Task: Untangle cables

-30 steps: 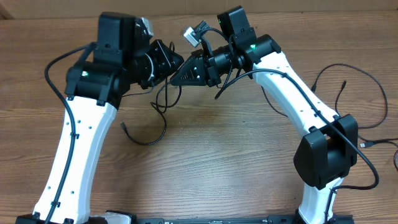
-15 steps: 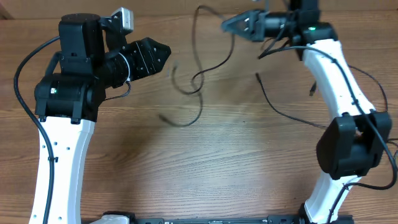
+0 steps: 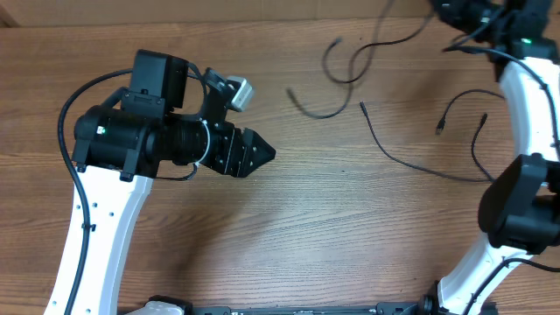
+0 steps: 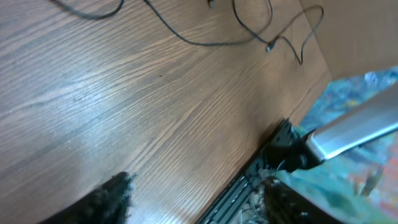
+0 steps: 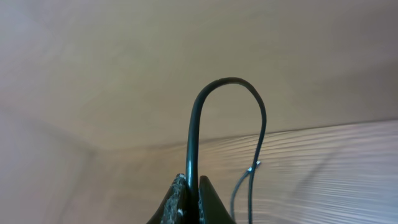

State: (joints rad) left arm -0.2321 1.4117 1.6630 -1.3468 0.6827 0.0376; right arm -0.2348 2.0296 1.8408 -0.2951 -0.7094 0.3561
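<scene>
Both arms have swung apart since a second ago, with the right gripper (image 5: 191,182) now at the upper right. Thin black cables (image 3: 385,150) with small dark plugs sprawl across the wooden counter (image 3: 350,236), from upper centre to the right, beside the white right arm (image 3: 525,96). The right gripper pinches one cable. The left gripper (image 3: 262,154), at centre-left and well apart from them, is spread and empty.
</scene>
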